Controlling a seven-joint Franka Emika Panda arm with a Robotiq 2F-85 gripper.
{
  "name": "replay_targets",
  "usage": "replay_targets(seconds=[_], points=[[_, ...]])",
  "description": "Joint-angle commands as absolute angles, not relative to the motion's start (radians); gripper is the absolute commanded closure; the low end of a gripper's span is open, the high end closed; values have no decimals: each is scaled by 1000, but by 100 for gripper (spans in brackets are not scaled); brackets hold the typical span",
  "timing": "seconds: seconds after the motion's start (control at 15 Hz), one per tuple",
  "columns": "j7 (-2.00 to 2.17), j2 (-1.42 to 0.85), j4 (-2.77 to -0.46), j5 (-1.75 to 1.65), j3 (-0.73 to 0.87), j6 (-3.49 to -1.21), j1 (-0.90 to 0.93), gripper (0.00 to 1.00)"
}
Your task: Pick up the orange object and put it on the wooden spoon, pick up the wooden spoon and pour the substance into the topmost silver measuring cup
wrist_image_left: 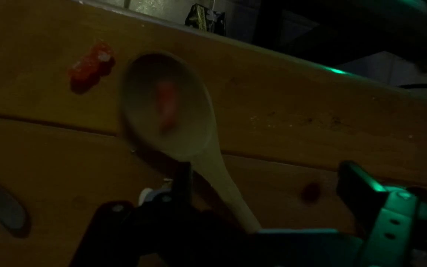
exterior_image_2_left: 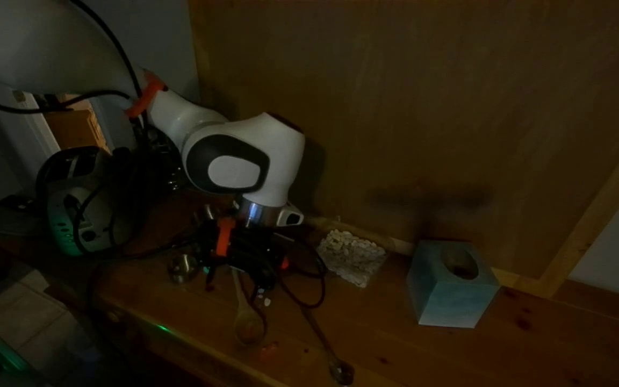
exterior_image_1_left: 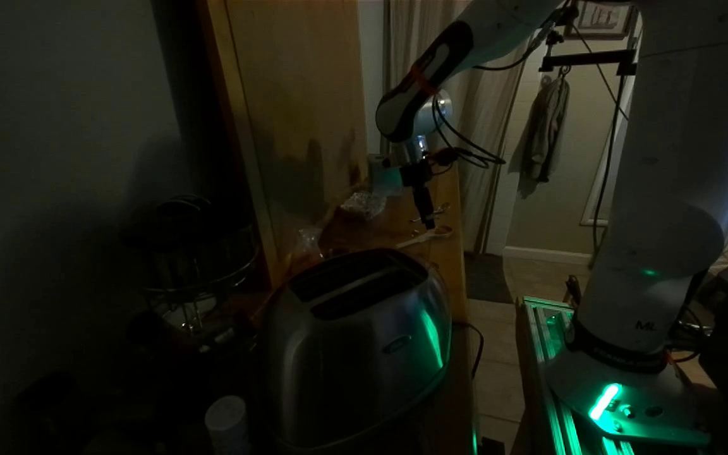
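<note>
Orange piece (wrist_image_left: 167,105) rests in wooden spoon (wrist_image_left: 195,142)

The jaws stand apart, the spoon's handle (wrist_image_left: 224,185) showing between them in the wrist view. A second orange piece (wrist_image_left: 91,68) lies on the surface (wrist_image_left: 347,137) beside the spoon.

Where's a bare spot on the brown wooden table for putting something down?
The brown wooden table looks bare between the pale-blue cube tissue box and the long, shiny-bowled spoon. It's crowded near the black tool: pale wooden spoon, orange-red lump, round silver measuring cup.
</note>
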State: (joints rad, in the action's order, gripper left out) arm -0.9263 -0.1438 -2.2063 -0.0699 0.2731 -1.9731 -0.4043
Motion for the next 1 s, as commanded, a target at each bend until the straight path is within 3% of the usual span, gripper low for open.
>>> replay_targets(seconds=[0.0,0.47,0.93], points=[[-1060,-78,-2325,-92,265,-2070,-377,0],[-1323,46,-2474,-49,275,-2265,-354,0],[-1440,65,-2487,102,290,-2250,-323,0]])
